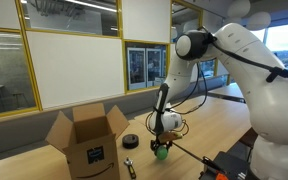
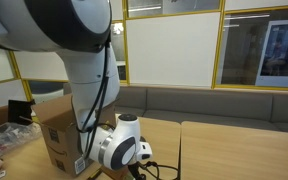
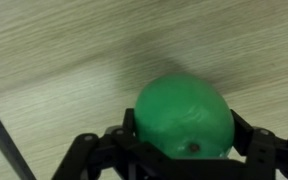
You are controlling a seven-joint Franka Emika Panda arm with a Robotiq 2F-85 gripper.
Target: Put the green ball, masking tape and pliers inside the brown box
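The green ball [image 3: 182,110] is held above the wooden table and sits at the lower middle of the wrist view. My gripper [image 3: 184,128] is shut on it, with a black finger pressed against each side. An exterior view shows the gripper [image 1: 161,147] pointing down onto the ball [image 1: 161,153] near the table's front. The brown box [image 1: 87,140] stands open to the left, flaps up, and also appears as the brown box [image 2: 54,130] behind my arm. The dark masking tape [image 1: 130,142] lies between box and ball. The pliers [image 1: 131,166] lie in front of the tape. Ball, tape and pliers are hidden where the arm blocks the view.
A thin black gap between two tables runs beside the ball. Red and black gear [image 1: 227,165] sits at the table's front right. My arm's white body [image 2: 74,50] blocks much of an exterior view. Glass office walls stand behind the table.
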